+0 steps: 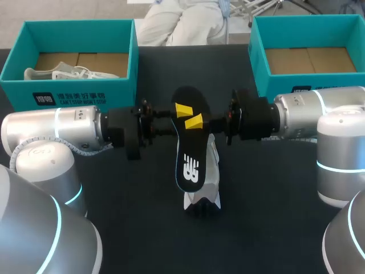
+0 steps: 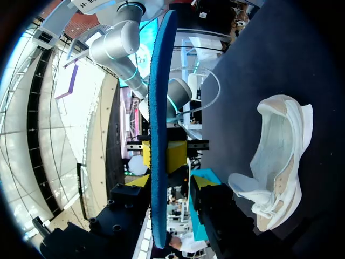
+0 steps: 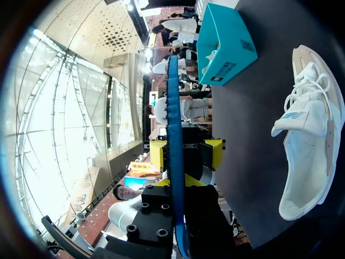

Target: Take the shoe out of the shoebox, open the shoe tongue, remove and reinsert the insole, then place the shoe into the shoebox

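Observation:
A black insole (image 1: 188, 154) hangs in mid-air over the middle of the table, above a white shoe (image 1: 209, 171) that lies on the dark tabletop. My right gripper (image 1: 194, 121), coming in from the right, is shut on the insole's far part. In the right wrist view its yellow tips (image 3: 178, 182) press both faces of the edge-on insole (image 3: 173, 108). My left gripper (image 1: 181, 108) straddles the same end from the left and is open. One finger lies against the insole (image 2: 159, 97); the other stands clear of it. The shoe (image 2: 280, 156) lies beside and below the grippers.
A teal shoebox (image 1: 74, 94) at the back left holds a second white shoe (image 1: 68, 73). Another teal box (image 1: 259, 68) at the back right shows only its cardboard floor. Both arms' thick bodies fill the table's front corners.

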{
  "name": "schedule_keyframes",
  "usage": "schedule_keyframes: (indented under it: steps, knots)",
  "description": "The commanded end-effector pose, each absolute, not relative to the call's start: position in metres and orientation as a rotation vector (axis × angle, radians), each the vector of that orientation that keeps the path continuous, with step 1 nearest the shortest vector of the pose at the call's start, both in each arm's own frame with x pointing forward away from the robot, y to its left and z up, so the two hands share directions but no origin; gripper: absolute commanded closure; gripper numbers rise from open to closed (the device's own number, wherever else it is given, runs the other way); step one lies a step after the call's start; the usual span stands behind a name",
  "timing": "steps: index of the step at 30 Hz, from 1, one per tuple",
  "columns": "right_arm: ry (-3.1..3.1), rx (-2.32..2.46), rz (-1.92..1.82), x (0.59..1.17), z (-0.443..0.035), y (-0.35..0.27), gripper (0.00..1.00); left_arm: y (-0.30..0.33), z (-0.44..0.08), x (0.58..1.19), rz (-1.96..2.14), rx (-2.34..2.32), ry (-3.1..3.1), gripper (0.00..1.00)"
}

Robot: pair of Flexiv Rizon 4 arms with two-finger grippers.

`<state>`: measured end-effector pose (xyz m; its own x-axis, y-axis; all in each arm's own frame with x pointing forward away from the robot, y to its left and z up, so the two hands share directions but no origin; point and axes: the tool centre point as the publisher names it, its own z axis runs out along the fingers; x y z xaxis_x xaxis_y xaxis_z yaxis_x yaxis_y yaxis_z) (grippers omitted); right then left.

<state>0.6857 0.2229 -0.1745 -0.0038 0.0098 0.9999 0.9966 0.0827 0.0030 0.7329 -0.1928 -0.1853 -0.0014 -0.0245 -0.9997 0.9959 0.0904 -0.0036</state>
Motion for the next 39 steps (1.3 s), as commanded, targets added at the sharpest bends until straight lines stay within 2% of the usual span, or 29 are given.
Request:
schedule_keyframes:
  steps: [1, 4, 7, 14, 16, 21, 23, 25, 26, 27, 34, 39]
  knots:
    - [-1.259, -1.153, -1.142, 0.688, -0.176, 0.23, 1.0, -0.196, -0.187, 0.733, -1.154, 1.12, 1.24, 0.57]
    - [-1.258, -1.153, -1.141, 0.688, -0.177, 0.23, 1.0, -0.196, -0.188, 0.733, -1.157, 1.117, 1.242, 0.64]
    - [-1.257, -1.154, -1.142, 0.688, -0.177, 0.23, 1.0, -0.196, -0.189, 0.732, -1.158, 1.106, 1.248, 0.76]
    - [-1.254, -1.154, -1.143, 0.689, -0.179, 0.233, 1.0, -0.196, -0.19, 0.732, -1.166, 1.106, 1.253, 0.82]
    - [-1.253, -1.153, -1.144, 0.689, -0.179, 0.234, 1.0, -0.196, -0.19, 0.732, -1.171, 1.106, 1.253, 1.0]
    - [-1.246, -1.167, -1.163, 0.685, -0.181, 0.233, 1.0, -0.195, -0.191, 0.734, -1.18, 1.103, 1.26, 1.0]
    - [-1.26, -1.174, -1.176, 0.682, -0.18, 0.231, 0.74, -0.193, -0.19, 0.735, -1.18, 1.101, 1.261, 1.0]
    - [-1.282, -1.177, -1.192, 0.679, -0.178, 0.227, 0.55, -0.192, -0.189, 0.737, -1.181, 1.097, 1.264, 1.0]
    - [-1.287, -1.183, -1.199, 0.677, -0.177, 0.224, 0.19, -0.191, -0.189, 0.737, -1.181, 1.095, 1.267, 1.0]
    - [-1.289, -1.188, -1.207, 0.676, -0.177, 0.223, 0.0, -0.191, -0.189, 0.738, -1.18, 1.094, 1.269, 1.0]
    - [-1.449, -1.163, -1.256, 0.669, -0.172, 0.198, 0.0, -0.184, -0.188, 0.731, -1.196, 1.102, 1.3, 1.0]
    - [-1.86, -0.972, -1.381, 0.668, -0.16, 0.188, 0.0, -0.179, -0.185, 0.721, -1.289, 1.069, 1.38, 1.0]
